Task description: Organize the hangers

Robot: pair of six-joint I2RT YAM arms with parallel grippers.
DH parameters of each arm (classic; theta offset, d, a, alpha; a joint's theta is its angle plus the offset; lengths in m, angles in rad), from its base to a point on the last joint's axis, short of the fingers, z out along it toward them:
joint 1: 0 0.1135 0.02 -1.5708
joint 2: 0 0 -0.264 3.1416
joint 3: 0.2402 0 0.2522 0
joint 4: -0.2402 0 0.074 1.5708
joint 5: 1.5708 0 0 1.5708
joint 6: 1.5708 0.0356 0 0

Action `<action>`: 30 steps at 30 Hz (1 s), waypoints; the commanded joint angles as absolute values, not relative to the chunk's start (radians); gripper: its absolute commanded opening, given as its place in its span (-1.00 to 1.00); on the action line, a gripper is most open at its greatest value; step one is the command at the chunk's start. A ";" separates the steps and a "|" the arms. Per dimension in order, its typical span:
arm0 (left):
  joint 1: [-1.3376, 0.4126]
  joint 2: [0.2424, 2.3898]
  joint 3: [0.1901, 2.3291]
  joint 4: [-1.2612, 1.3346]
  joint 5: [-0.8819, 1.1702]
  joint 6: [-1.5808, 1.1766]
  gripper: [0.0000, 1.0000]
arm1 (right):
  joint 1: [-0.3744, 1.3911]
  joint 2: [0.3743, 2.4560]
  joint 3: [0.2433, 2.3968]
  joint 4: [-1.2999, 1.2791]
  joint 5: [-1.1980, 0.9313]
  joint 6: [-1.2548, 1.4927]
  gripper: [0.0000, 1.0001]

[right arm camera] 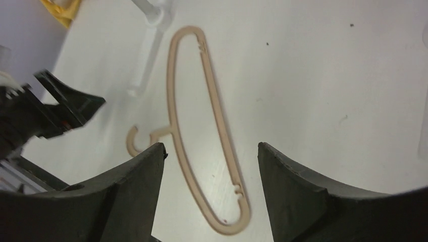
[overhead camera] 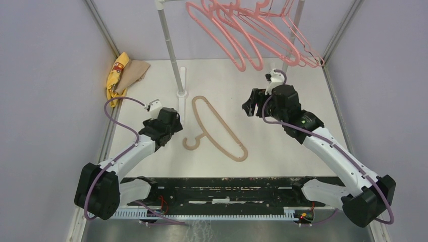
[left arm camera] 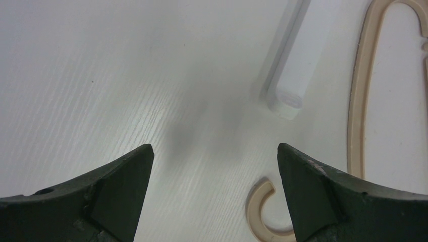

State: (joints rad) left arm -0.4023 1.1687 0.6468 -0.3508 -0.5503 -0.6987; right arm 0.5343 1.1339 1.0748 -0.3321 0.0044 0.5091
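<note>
Several pink hangers [overhead camera: 240, 65] hung, top view only

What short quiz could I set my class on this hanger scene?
1. True or false: the tan hanger lies flat on the table.
2. Where are the pink hangers? A hanging above the table; B lying on the table; C gripped in a hand.
3. What does the right hand hold?
Key: 1 true; 2 A; 3 nothing, it is open.
</note>
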 commanded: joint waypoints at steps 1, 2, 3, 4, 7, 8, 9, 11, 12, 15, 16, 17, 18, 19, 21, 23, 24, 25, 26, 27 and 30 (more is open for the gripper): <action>-0.400 1.186 0.687 -0.325 -0.602 -0.689 0.98 | 0.595 1.091 0.992 -0.441 0.062 0.350 0.49; -0.399 1.195 0.689 -0.324 -0.602 -0.689 0.98 | 0.619 1.091 0.959 -0.444 0.072 0.344 0.49; -0.401 1.204 0.690 -0.324 -0.601 -0.689 0.98 | 0.651 1.090 0.942 -0.446 0.083 0.337 0.49; -0.400 1.213 0.689 -0.323 -0.598 -0.690 0.98 | 0.689 1.094 0.928 -0.451 0.104 0.331 0.48; -0.399 1.229 0.686 -0.313 -0.590 -0.692 0.98 | 0.806 1.127 0.915 -0.451 0.139 0.300 0.46; -0.399 1.232 0.685 -0.310 -0.588 -0.695 0.98 | 0.835 1.148 0.917 -0.449 0.136 0.298 0.46; -0.400 1.235 0.685 -0.308 -0.585 -0.695 0.98 | 0.856 1.170 0.916 -0.443 0.131 0.298 0.45; -0.399 1.238 0.686 -0.307 -0.582 -0.695 0.98 | 0.900 1.212 0.912 -0.417 0.127 0.296 0.43; -0.399 1.238 0.685 -0.308 -0.581 -0.694 0.98 | 0.918 1.235 0.913 -0.405 0.128 0.294 0.42; -0.399 1.234 0.677 -0.310 -0.584 -0.692 0.98 | 0.958 1.311 0.918 -0.364 0.112 0.289 0.41; -0.399 1.231 0.670 -0.310 -0.588 -0.692 0.98 | 0.973 1.347 0.921 -0.344 0.105 0.287 0.40; -0.400 1.229 0.667 -0.310 -0.592 -0.692 0.98 | 0.982 1.366 0.923 -0.336 0.103 0.282 0.40; -0.400 1.229 0.662 -0.310 -0.595 -0.692 0.98 | 0.999 1.402 0.925 -0.318 0.099 0.276 0.39; -0.400 1.228 0.659 -0.310 -0.596 -0.692 0.98 | 1.009 1.431 0.927 -0.305 0.096 0.273 0.39; -0.400 1.231 0.654 -0.308 -0.592 -0.693 0.98 | 1.019 1.489 0.940 -0.286 0.085 0.274 0.39; -0.400 1.235 0.648 -0.304 -0.583 -0.695 0.98 | 1.023 1.543 0.954 -0.281 0.080 0.277 0.38; -0.400 1.236 0.645 -0.302 -0.580 -0.695 0.98 | 1.023 1.568 0.967 -0.279 0.080 0.280 0.38; -0.400 1.236 0.642 -0.299 -0.580 -0.695 0.98 | 1.023 1.585 0.973 -0.275 0.081 0.281 0.38; -0.399 1.237 0.640 -0.296 -0.580 -0.695 0.98 | 1.023 1.599 0.975 -0.266 0.085 0.283 0.38; -0.399 1.238 0.640 -0.294 -0.580 -0.694 0.98 | 1.022 1.610 0.975 -0.257 0.089 0.285 0.37; -0.400 1.240 0.641 -0.290 -0.580 -0.690 0.98 | 1.023 1.642 0.979 -0.244 0.106 0.285 0.37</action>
